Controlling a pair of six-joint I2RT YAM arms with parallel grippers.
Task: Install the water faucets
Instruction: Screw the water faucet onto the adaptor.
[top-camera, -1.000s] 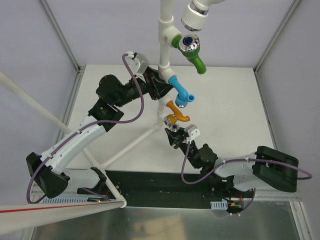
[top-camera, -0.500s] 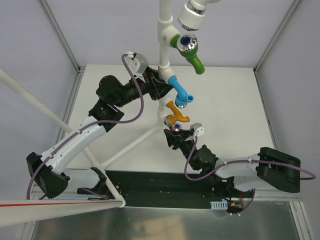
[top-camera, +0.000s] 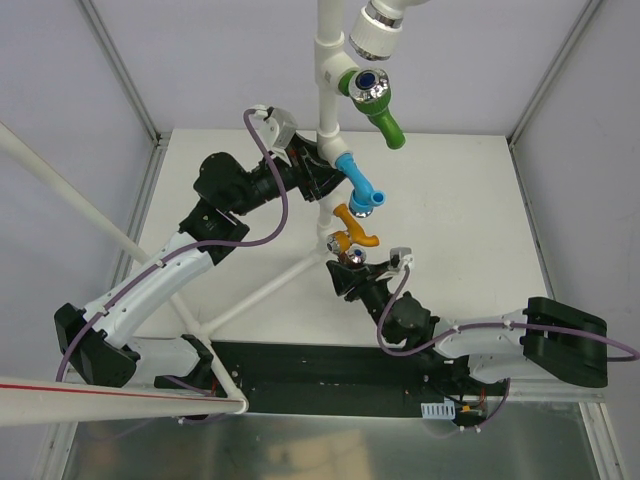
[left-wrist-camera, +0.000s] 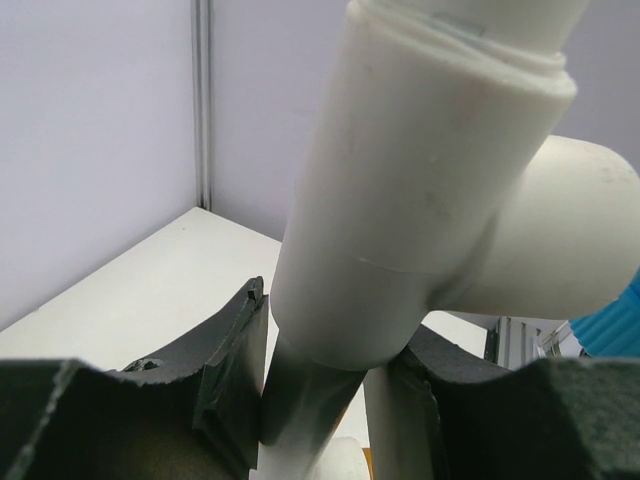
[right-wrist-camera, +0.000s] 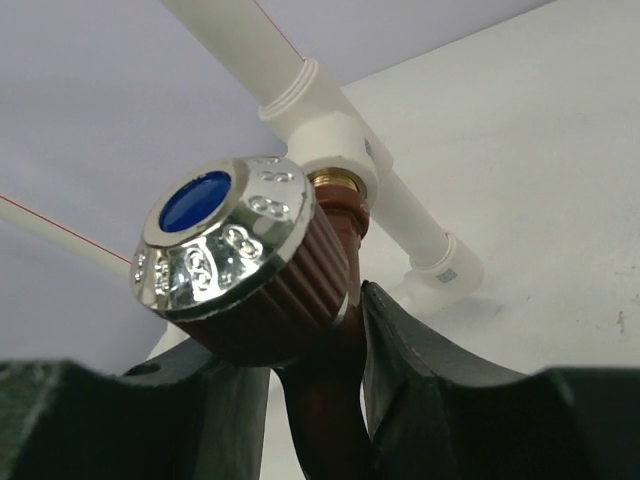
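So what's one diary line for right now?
left gripper: clamped on white pipe | right gripper: gripping brown faucet at its fitting | orange faucet, blue faucet, green faucet: mounted on pipe

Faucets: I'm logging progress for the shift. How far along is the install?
Done: the green faucet, blue faucet and orange faucet sit on the pipe. In hand: the right gripper holds the brown faucet, its brass thread at the lowest fitting, while the left gripper clamps the pipe. Left: seating the brown one fully; how deep it is threaded cannot be told.
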